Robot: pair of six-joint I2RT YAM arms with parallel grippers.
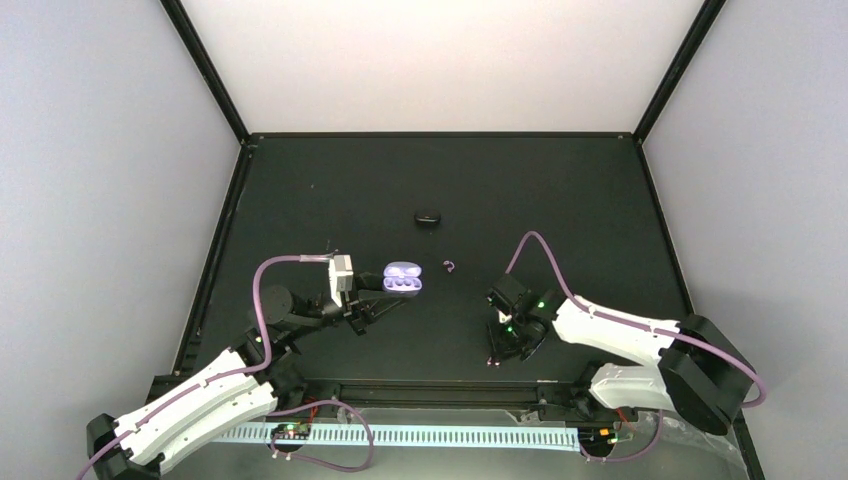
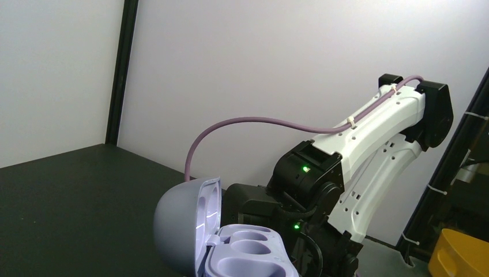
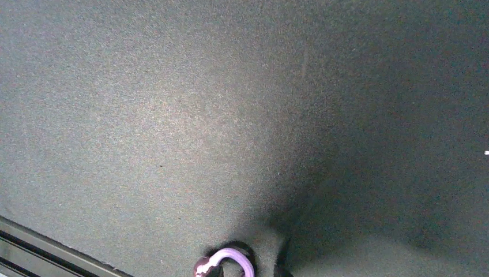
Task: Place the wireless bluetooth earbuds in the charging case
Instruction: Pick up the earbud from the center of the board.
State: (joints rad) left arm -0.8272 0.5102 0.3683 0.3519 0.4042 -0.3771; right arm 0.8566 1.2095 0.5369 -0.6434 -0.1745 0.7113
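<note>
The charging case (image 1: 403, 278) is pale lavender and stands open left of the table's middle. In the left wrist view its lid (image 2: 184, 225) is upright and the wells in its base (image 2: 248, 254) are empty. My left gripper (image 1: 385, 298) is at the case's near side and seems shut on its base; its fingers are hidden. One earbud (image 1: 449, 265), a tiny nub with a lavender loop, lies just right of the case. Another earbud (image 3: 225, 264) lies at the bottom edge of the right wrist view. My right gripper (image 1: 497, 352) points down over it, fingers hidden.
A black oval piece (image 1: 428, 216) lies on the mat behind the case. The table's front rail (image 1: 440, 385) runs just in front of my right gripper. Black frame posts and grey walls enclose the mat on three sides.
</note>
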